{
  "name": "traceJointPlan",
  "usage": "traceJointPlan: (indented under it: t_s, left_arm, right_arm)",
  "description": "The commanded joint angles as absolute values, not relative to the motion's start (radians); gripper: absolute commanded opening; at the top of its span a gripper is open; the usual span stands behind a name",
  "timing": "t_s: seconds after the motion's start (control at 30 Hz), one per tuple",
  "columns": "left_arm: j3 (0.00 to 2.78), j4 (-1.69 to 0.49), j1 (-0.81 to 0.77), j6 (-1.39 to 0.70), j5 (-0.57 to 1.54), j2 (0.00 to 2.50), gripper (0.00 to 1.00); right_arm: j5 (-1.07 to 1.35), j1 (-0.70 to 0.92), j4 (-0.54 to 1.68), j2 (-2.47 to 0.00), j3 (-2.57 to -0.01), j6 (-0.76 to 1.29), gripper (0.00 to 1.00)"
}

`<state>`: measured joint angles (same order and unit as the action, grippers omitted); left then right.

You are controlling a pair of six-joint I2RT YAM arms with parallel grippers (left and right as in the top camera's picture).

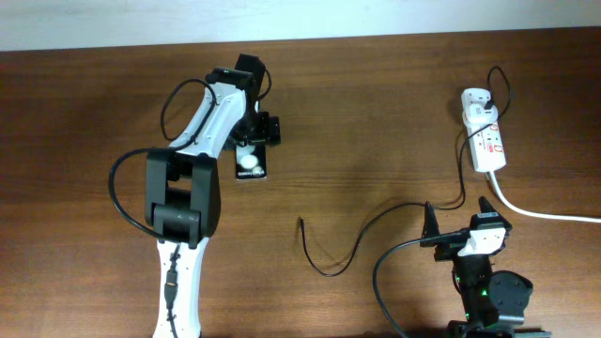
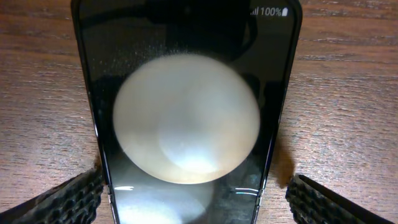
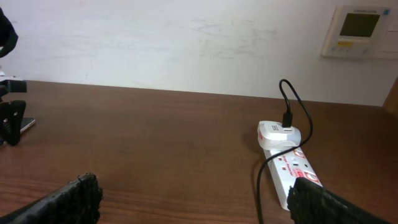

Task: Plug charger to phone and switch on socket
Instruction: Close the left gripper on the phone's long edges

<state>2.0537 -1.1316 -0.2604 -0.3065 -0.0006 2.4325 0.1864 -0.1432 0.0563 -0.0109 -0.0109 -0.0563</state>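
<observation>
The phone lies flat on the table at the upper left, its black screen showing white round reflections. It fills the left wrist view. My left gripper is open and straddles the phone's end, with a gap at the right finger. The socket lies at the far right, with the white adapter plugged into its far end. The charger cable runs from the adapter to a loose tip mid-table. My right gripper is open and empty, with the socket by its right finger.
The socket's thick white cord runs off the right edge. A wall panel hangs at the back right. The left arm's black cables loop beside its body. The table's far edge meets a white wall.
</observation>
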Motion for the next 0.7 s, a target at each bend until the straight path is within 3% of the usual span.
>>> traceJointPlan:
  t_s: [0.0,0.67]
  left_arm:
    - [2.064,-1.132,-0.253,-0.291,-0.004,2.440,0.99]
    - [2.062,-1.139,-0.255,-0.291,-0.004,2.440,0.99]
  right_arm:
    - [0.203,-0.136,0.061,-0.004,-0.006,-0.056,0.99]
    - [0.203,-0.136,0.061,-0.004,-0.006,-0.056,0.99]
